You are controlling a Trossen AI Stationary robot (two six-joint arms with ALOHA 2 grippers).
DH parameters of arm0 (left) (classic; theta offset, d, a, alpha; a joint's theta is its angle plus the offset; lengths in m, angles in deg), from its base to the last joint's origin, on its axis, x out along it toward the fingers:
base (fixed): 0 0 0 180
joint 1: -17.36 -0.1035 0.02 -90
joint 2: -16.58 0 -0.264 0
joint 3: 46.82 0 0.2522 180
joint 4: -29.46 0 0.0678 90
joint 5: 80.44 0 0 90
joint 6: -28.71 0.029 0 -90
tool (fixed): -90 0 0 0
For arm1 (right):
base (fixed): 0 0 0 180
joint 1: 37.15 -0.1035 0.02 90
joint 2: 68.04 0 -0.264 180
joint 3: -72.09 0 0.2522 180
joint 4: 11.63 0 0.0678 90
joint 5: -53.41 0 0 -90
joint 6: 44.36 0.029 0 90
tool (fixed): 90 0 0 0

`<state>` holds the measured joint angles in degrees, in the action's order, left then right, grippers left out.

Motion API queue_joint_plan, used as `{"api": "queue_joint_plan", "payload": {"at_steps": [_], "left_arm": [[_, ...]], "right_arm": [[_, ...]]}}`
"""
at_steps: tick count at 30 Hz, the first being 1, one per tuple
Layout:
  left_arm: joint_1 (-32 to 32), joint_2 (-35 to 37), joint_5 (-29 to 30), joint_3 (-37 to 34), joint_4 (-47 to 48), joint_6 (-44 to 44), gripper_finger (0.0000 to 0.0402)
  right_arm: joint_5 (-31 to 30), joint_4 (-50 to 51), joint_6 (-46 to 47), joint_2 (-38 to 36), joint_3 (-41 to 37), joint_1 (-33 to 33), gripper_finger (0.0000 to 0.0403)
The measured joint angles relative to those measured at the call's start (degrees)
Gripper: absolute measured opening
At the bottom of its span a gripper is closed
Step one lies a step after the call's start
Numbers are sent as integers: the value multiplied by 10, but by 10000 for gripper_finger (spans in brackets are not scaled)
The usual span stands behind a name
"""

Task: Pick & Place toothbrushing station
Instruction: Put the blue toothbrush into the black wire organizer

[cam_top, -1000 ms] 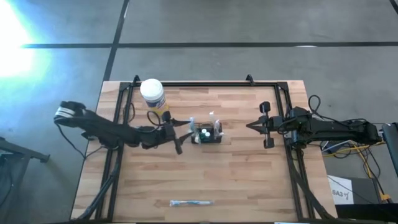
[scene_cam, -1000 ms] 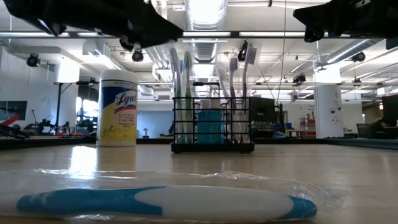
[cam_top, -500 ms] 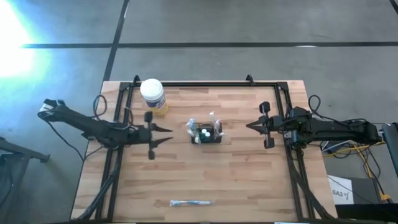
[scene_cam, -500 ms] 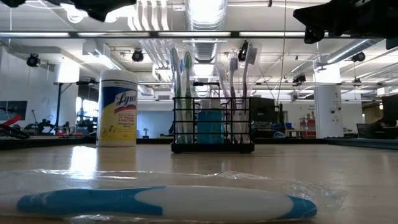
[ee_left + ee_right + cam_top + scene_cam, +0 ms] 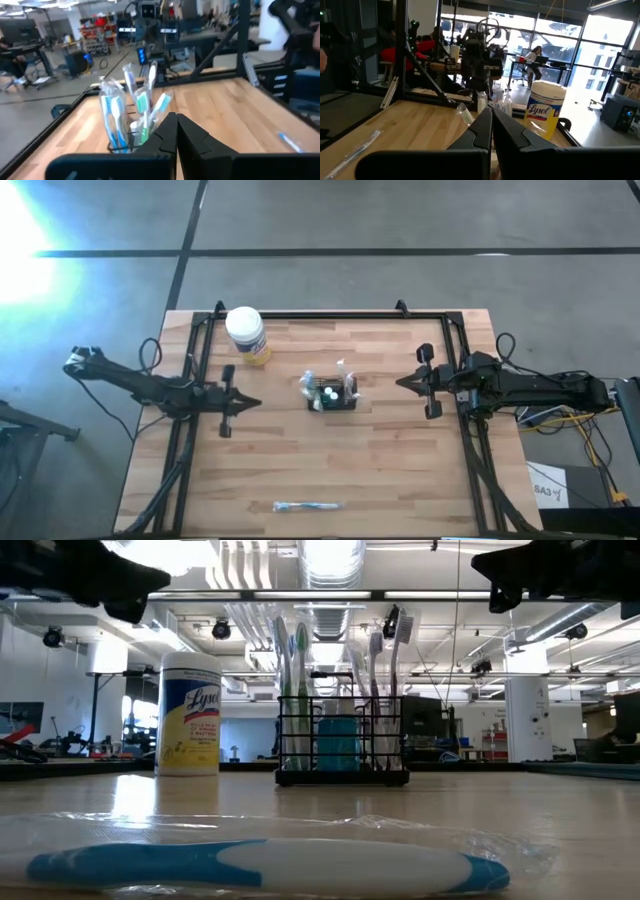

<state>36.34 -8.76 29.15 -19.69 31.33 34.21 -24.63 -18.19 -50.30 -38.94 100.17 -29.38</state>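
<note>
Standing near the middle of the wooden bench [image 5: 400,470]: one toothbrushing station [image 5: 331,396], a small black wire-mesh caddy, upright, holding several toothbrushes with heads up and a teal cup inside.

Left hand [image 5: 255,402]: above the bench on the left side, well apart from the caddy, pointing toward it; fingers pressed together to a point, holding nothing.

Right hand [image 5: 400,382]: above the bench on the right side, near the caddy but apart from it, pointing toward it; fingers pinched together, empty.

One wipes canister [image 5: 246,332], white lid, yellow label: upright, toward the far left of the bench, apart from the caddy.

One toothbrush in clear wrapper [image 5: 308,506], blue and white: lying flat near the front edge of the bench, well apart from all else.
</note>
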Motion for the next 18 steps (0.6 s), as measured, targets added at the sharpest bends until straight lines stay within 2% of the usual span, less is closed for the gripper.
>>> {"api": "queue_joint_plan", "payload": {"at_steps": [7, 18], "left_arm": [[-2, 77, -7, -65, -11, -2, 3], [-2, 135, -7, -101, -3, -18, 3]], "right_arm": [[0, 3, 26, 10, 0, 0, 8], [0, -25, 57, 75, 0, 0, 8]]}}
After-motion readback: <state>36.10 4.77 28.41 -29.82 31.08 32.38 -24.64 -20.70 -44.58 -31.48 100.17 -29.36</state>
